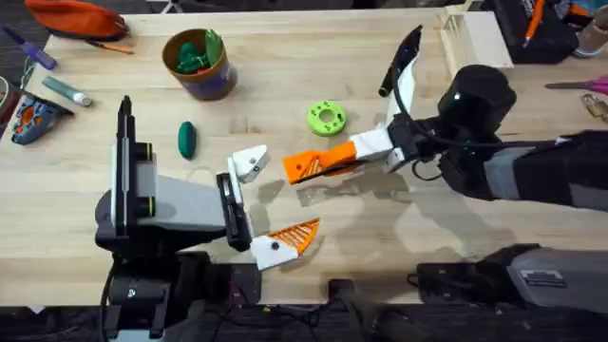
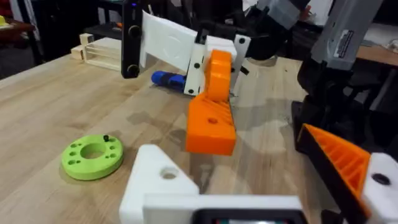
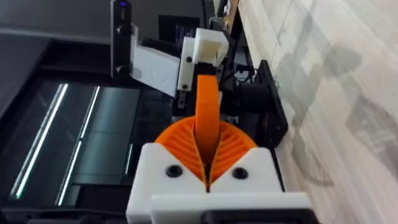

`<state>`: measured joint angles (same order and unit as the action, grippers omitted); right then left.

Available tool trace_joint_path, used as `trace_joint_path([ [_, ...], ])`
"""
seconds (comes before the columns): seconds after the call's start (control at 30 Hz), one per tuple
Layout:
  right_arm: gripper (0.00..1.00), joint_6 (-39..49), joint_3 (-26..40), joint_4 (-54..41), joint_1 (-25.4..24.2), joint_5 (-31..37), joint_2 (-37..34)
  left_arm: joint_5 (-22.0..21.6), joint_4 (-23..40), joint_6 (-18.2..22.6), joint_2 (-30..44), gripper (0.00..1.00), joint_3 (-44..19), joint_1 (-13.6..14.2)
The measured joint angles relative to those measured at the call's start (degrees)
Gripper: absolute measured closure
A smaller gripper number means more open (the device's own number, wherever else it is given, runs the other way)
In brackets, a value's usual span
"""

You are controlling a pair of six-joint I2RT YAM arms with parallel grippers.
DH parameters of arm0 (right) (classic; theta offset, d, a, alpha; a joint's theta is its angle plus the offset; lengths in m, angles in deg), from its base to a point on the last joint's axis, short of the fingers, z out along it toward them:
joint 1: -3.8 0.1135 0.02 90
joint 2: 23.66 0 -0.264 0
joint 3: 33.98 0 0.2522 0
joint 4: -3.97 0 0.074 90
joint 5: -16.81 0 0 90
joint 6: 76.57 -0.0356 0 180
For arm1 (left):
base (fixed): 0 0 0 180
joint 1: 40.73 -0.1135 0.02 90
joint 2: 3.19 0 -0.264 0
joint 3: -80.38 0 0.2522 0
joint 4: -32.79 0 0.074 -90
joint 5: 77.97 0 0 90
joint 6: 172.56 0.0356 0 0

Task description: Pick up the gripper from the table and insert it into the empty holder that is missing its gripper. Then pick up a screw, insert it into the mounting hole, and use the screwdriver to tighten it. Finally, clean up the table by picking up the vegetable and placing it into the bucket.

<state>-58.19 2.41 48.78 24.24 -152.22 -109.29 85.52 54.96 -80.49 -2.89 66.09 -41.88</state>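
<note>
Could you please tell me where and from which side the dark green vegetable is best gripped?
Grip the vegetable across its narrow middle, coming straight down from above. It lies flat on the table, a smooth oval with its long axis running away from the arms' bases, so the fingers should probably close on its two long flanks. Nothing touches it.

The orange fingers of the right end effector [image 1: 366,150] are closed and empty above the table, just beside the white holder [image 1: 249,162]. The vegetable [image 1: 187,139] is lying below the bucket [image 1: 199,64].
</note>
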Motion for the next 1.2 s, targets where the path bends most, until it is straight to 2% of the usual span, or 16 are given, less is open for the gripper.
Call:
trace_joint_path([
  [0.23,0.993,0.07,1.23,0.02,0.0,-0.13,-0.22,0.02,0.0,0.0,0.0,0.014,0.0,0.0],
  [0.43,0.993,0.06,3.76,-1.04,0.12,-0.12,-4.1,0.02,0.0,0.01,0.0,0.015,0.0,0.0],
  [0.7,0.993,0.07,6.93,-1.11,2.2,-0.42,-4.76,0.02,0.0,0.0,0.0,0.015,0.0,0.0],
  [0.93,0.993,0.08,7.11,-1.42,2.44,-0.57,-4.76,0.02,0.0,0.0,0.0,0.015,0.0,0.0],
  [1.2,0.993,0.94,7.15,-6.16,3.28,-0.29,-4.76,0.02,0.0,0.0,0.0,0.015,0.0,0.0],
])
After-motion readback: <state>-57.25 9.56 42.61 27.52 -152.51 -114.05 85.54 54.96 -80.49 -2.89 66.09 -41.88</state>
